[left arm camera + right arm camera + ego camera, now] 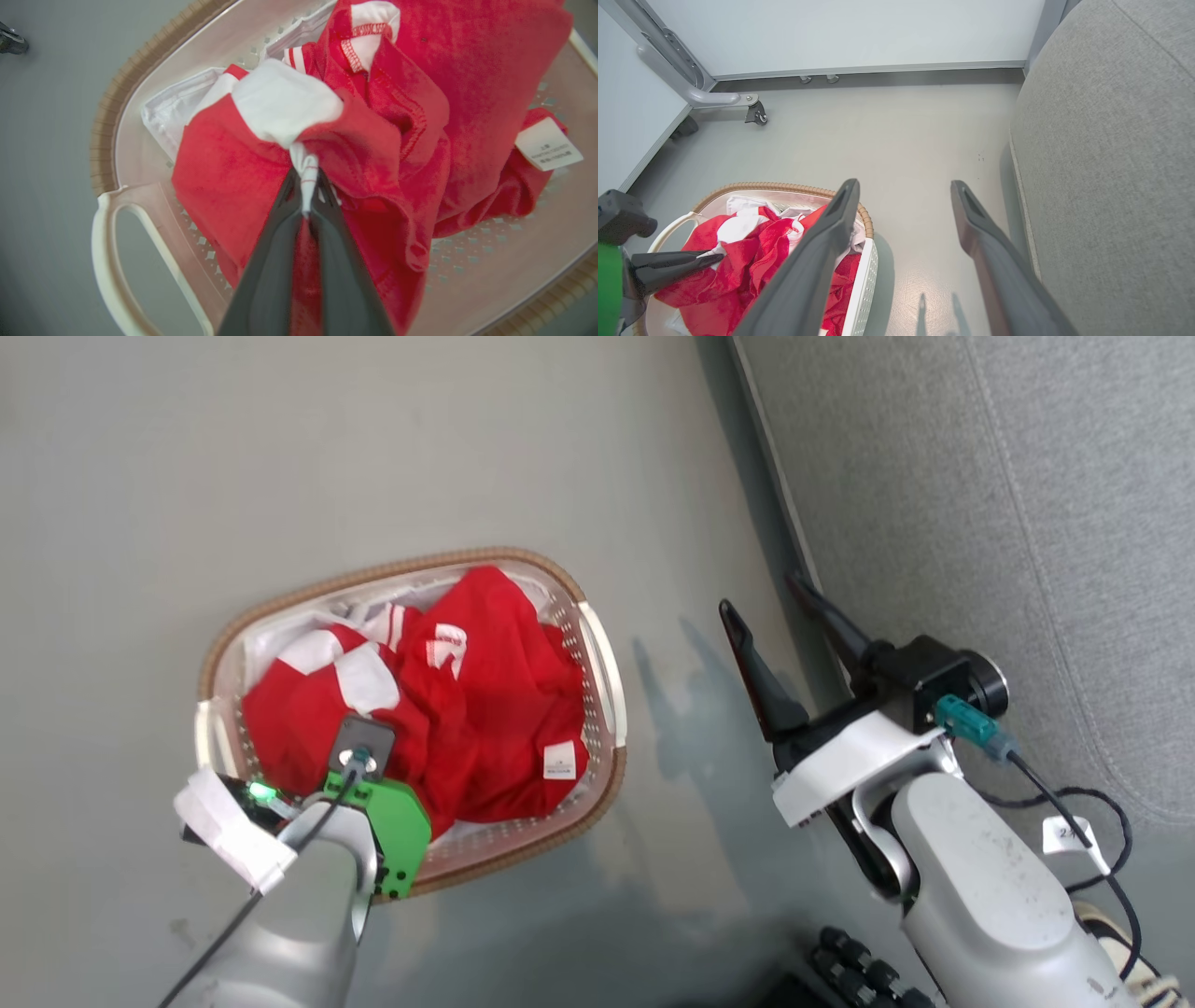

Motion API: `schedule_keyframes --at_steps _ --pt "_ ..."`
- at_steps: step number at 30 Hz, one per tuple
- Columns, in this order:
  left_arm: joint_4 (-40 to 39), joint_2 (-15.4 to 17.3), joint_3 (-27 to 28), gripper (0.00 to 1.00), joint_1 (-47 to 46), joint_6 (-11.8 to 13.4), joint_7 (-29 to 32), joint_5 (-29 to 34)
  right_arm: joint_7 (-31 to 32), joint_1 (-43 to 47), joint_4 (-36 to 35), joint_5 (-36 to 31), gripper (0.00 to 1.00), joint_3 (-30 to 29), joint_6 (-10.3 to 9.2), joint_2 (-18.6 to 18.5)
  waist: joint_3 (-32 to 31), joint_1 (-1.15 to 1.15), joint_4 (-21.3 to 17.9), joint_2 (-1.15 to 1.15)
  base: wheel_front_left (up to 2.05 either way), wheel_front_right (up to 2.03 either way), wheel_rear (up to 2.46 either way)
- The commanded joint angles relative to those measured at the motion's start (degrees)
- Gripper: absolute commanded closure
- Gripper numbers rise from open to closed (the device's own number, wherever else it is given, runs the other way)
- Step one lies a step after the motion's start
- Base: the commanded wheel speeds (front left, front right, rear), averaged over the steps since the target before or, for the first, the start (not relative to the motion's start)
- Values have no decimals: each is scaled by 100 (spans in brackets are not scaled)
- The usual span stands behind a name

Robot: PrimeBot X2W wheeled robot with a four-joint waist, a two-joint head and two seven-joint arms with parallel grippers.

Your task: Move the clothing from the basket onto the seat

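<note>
**Pinching a white striped cuff**

The left gripper clenches that cuff of the bright red fabric garment, heaped inside the oval white perforated plastic basket at nine o'clock. The right gripper, at two o'clock, hangs spread beside the grey upholstered seat.

Red clothing lies heaped in the basket on the grey floor, the left arm over its near rim, the right gripper spread wide beside the seat.
</note>
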Motion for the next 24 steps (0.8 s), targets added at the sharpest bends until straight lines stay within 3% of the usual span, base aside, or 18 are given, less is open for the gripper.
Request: schedule_keyframes --at_steps 1,10,24 --pt "-54 -18 -65 100 188 0 -89 61 -27 190 62 44 0 -8 -4 -40 -713 0 329 0 0 0 0" --pt "-1484 -44 -38 100 1293 -83 -211 -352 -27 976 274 -121 0 -346 -4 16 -1968 0 766 0 0 0 0" --pt "-3735 -46 37 100 1835 -267 -213 -376 -27 1497 361 -175 0 -332 -4 7 -2748 0 961 0 0 0 0"
